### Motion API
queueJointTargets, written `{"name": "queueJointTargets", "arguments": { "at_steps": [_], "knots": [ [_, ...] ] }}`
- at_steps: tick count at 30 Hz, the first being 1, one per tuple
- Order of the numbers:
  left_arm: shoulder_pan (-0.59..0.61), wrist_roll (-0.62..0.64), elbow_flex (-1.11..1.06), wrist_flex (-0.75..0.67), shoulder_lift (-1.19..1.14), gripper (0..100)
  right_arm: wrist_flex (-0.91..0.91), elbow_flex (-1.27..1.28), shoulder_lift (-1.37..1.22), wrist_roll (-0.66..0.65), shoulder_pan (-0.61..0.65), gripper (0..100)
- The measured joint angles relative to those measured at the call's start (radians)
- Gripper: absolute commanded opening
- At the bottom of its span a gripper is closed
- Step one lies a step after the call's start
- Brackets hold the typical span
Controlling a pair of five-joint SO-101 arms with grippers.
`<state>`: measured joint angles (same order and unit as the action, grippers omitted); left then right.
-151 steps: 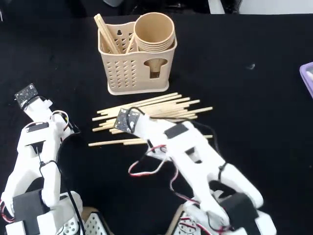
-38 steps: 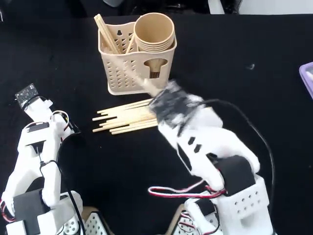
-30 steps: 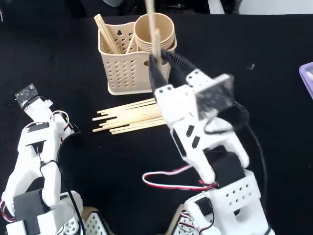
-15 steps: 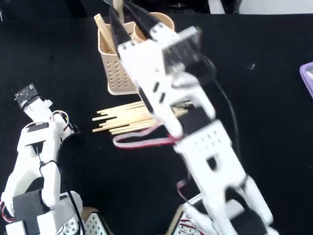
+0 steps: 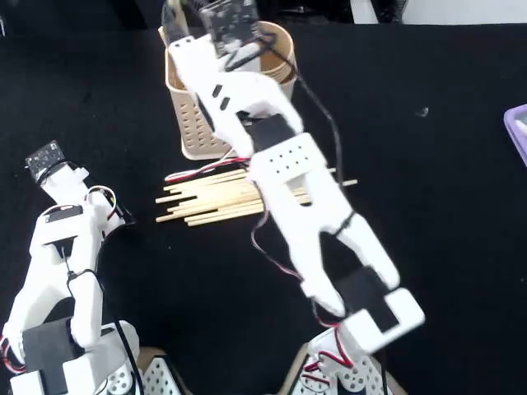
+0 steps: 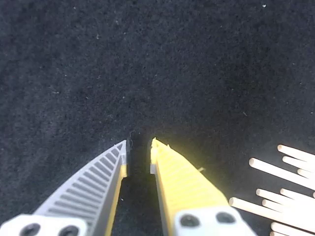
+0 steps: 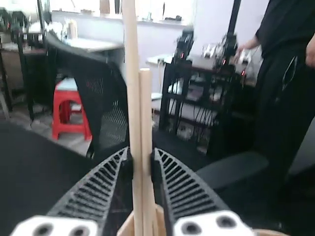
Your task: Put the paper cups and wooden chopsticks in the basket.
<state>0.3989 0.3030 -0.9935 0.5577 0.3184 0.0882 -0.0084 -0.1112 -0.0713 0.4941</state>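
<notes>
Right wrist view is showing the right gripper pinching 2 wooden chopsticks upright, ends uneven. In the high view it is hovering over the basket at upper left, beside the paper cups stacked inside. Letting go off-centre is risking a stick catching the rim and tipping out. Open table is lying right of the basket, and the loose pile is sitting just below it. The left gripper, barely parted and empty, is resting at middle left.

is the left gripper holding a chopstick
No, the left gripper has nothing in it, and the chopsticks on the table lie apart from it.
</notes>
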Motion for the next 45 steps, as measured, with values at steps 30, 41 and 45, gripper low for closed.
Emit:
{"name": "queueJointTargets", "arguments": {
  "at_steps": [30,41,45],
  "knots": [
    [0.000,0.000,0.000,0.000,0.000,9,0.868,0.025,0.437,-0.083,-0.006,9.6],
    [0.000,0.000,0.000,0.000,0.000,9,1.046,0.486,0.419,-0.563,-0.006,24.3],
    [0.000,0.000,0.000,0.000,0.000,9,0.833,0.641,0.313,-0.661,-0.023,26.0]
  ]
}}
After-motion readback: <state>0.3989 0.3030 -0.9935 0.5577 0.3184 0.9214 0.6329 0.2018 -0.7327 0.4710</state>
